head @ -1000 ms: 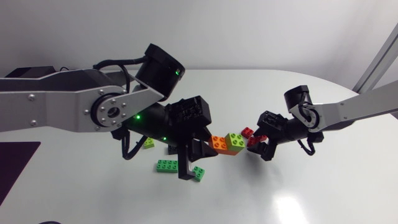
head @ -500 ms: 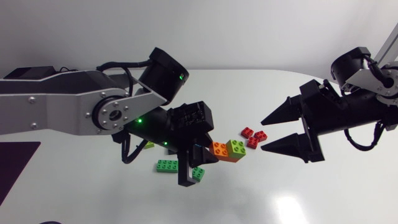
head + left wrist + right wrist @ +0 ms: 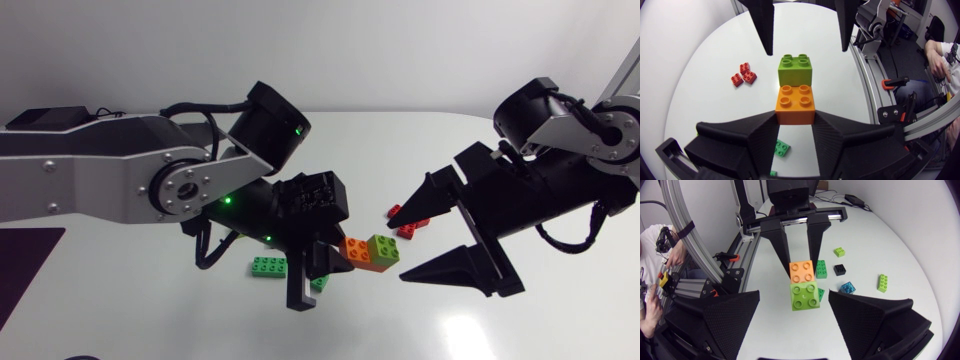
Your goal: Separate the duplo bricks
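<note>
Left pincer (image 3: 795,117) clamps the orange brick (image 3: 795,104); the wide-open right pincer (image 3: 806,50) should grip the green brick (image 3: 795,70) stuck to it squarely, then pull.

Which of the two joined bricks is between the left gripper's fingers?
The orange brick, held from both sides; the green brick joined to it sticks out free.

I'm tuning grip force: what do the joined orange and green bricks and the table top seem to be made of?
The orange brick and green brick: hard moulded plastic, by the crisp studs and edges; smooth, slightly shiny finish. The table: smooth white top with a light glare, probably laminate or coated board; unsure.
</note>
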Tool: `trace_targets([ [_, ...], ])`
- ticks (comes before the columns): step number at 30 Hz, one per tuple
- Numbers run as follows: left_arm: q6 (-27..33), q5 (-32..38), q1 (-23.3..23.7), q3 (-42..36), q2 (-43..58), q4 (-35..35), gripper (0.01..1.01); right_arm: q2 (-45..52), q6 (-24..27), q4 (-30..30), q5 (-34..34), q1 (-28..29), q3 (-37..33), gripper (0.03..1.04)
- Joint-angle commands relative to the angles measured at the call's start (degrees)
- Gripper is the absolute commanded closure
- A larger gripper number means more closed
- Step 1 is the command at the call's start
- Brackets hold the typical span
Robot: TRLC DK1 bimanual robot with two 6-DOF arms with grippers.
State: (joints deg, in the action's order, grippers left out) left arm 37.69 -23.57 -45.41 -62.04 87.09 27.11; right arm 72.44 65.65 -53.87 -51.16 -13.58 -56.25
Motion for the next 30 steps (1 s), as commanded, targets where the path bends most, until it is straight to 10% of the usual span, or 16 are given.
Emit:
trace_targets([
  [1,0.72,0.19,-0.38,-1.06,-1.48,0.40,0.666,-0.46,1.15,-0.01,0.09,-1.01,2.37,0.10],
  [11,0.54,0.11,-1.35,-1.77,-1.48,0.84,0.666,-0.37,-2.81,6.32,2.20,-2.24,5.10,0.17],
  [22,0.54,0.11,-1.35,-1.50,-1.48,0.84,0.666,-3.01,-5.97,12.03,4.22,-4.96,8.08,0.76],
  [30,0.19,0.11,-1.44,-2.12,-1.04,0.84,0.664,-5.74,-6.58,12.82,5.37,-5.05,9.14,0.81],
])
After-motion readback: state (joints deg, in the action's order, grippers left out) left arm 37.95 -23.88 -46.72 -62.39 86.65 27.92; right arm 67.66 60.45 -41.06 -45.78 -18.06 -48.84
